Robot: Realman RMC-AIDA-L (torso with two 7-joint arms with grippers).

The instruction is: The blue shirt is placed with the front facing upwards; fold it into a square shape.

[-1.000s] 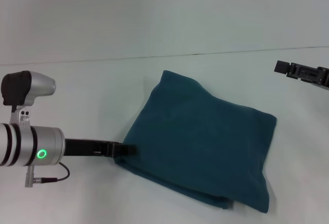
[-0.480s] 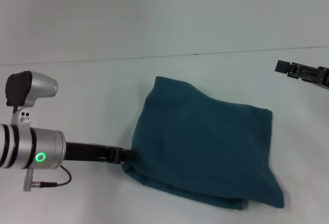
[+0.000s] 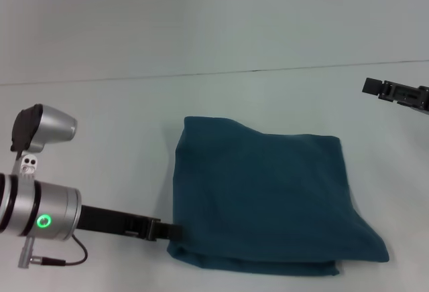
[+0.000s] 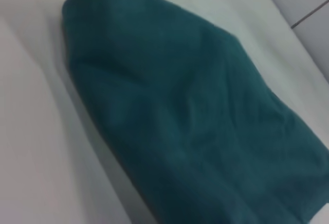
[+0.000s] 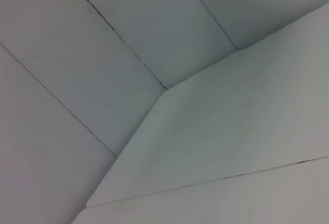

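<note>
low on the left of the head view, the left gripper [image 3: 175, 232] reaches in from its silver wrist and meets the near-left corner of the blue shirt [image 3: 265, 198]. its fingertips are buried at the cloth's edge, so whether they are pinched on the fabric or merely pressed against it, i cannot tell.

centre frame, the shirt is a compact, roughly square teal packet on the white table [image 3: 100, 118], lower middle of the picture, layered edges stacked along its near side. no lettering shows; the printed front looks folded inside. the left wrist view shows the blue shirt [image 4: 195, 116] filling most of the frame, soft creases across its top layer, one rounded corner toward the upper left.

far right, upper edge, the right gripper [image 3: 395, 93] hangs well apart from the cloth, parked; its fingers cannot be read, and its wrist camera sees only pale panels.

judgement: folding looks essentially done, and this is the squaring-up stage. the next move calls for a gentle nudge or release at that corner, without dragging the upper layers off the lower ones.
</note>
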